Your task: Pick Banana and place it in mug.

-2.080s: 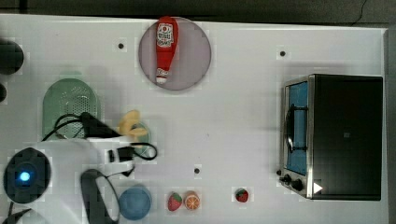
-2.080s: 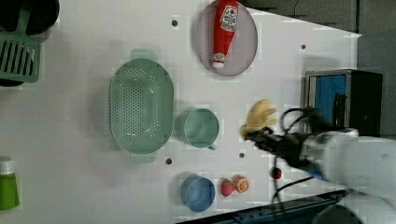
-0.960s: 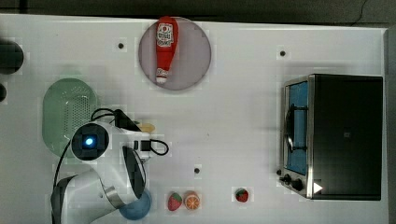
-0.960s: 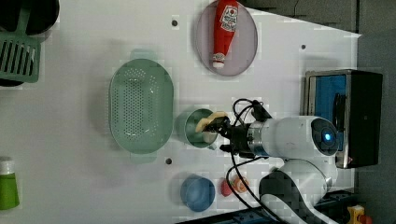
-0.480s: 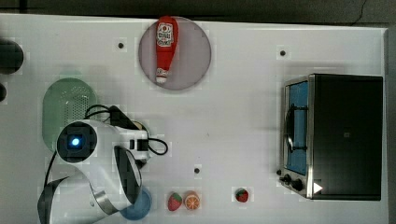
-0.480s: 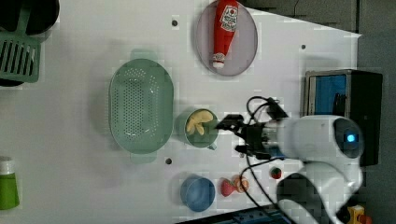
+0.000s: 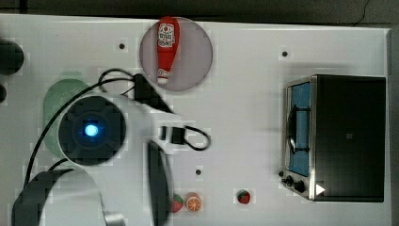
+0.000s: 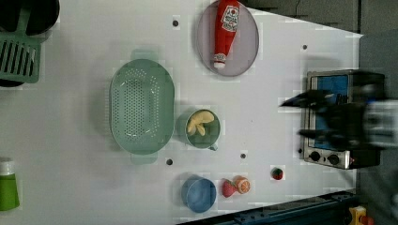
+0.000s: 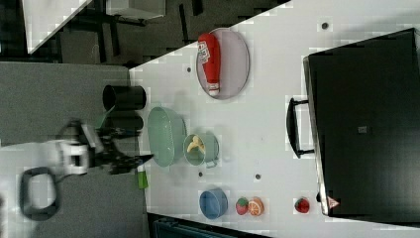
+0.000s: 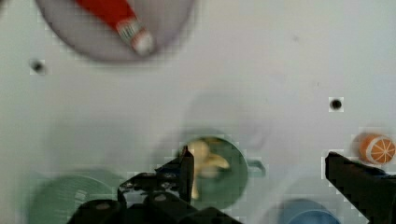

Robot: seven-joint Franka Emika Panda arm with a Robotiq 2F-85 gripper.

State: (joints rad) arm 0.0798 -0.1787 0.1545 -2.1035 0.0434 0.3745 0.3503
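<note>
The pale yellow banana (image 8: pixel 200 123) lies inside the small translucent green mug (image 8: pixel 213 138), which stands upright next to the green basket. The right view also has the banana (image 9: pixel 195 144) in the mug (image 9: pixel 211 147). My gripper (image 10: pixel 258 156) hangs high above the mug (image 10: pixel 233 183), open and with nothing between its fingers (image 10: pixel 181 169). From there the banana (image 10: pixel 205 160) lies below, inside the rim. In the left view the blurred gripper (image 8: pixel 293 118) appears in front of the toaster oven. In the top view my arm (image 7: pixel 91 129) covers the mug.
A green perforated basket (image 8: pixel 141 105) sits beside the mug. A ketchup bottle (image 8: pixel 225 28) lies on a grey plate. A blue cup (image 8: pixel 199 193), a strawberry and orange slice (image 8: pixel 237 186) and another strawberry (image 8: pixel 277 173) lie near the front edge. A toaster oven (image 7: pixel 339 136) stands on the top view's right.
The banana was carried over the mug and let go into it. The gripper opened and has since risen well away from the mug.
</note>
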